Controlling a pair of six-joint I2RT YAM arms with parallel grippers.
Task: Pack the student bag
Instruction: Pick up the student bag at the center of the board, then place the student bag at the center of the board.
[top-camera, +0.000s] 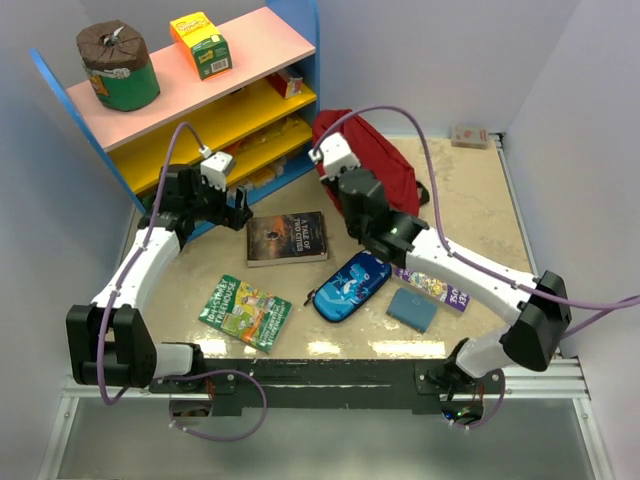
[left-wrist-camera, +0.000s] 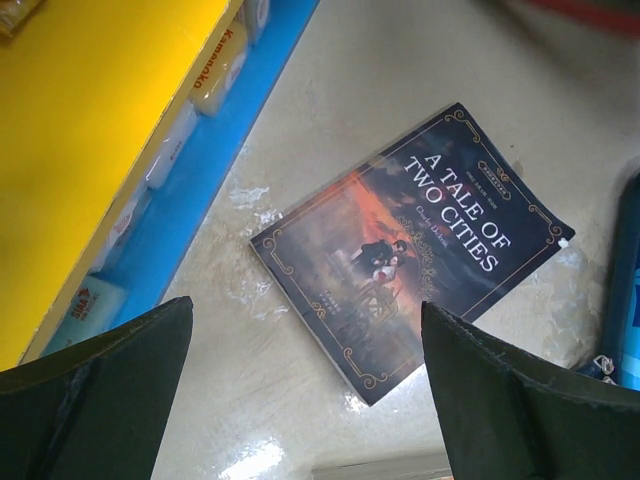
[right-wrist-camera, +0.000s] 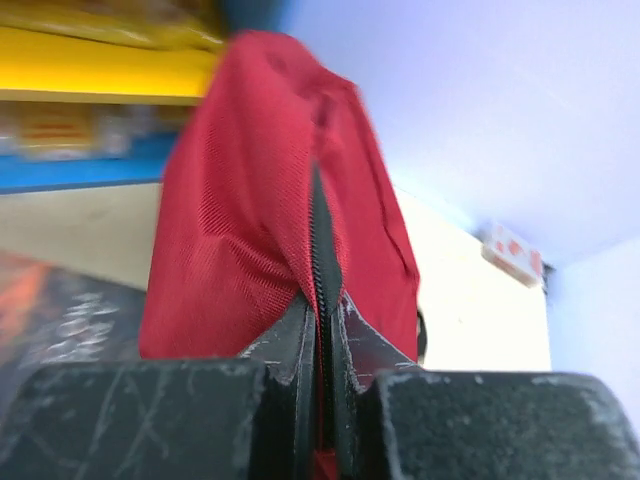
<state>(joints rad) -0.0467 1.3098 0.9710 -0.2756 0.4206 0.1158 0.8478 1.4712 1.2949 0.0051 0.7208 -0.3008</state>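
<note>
Beige worktop (top-camera: 470, 200): right claw (right-wrist-camera: 322, 300) clenched on student bag (right-wrist-camera: 240, 200) at zipper (right-wrist-camera: 317, 230), left claw (left-wrist-camera: 307, 305) released. Likely the bag-opening step; next needs a steady pull.

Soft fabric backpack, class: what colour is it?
The soft fabric backpack is dark red; the right wrist view shows it best.

Dark-red fabric student bag (top-camera: 395, 160), apparently bunched upright, black zipper seam along its front edge.
</note>
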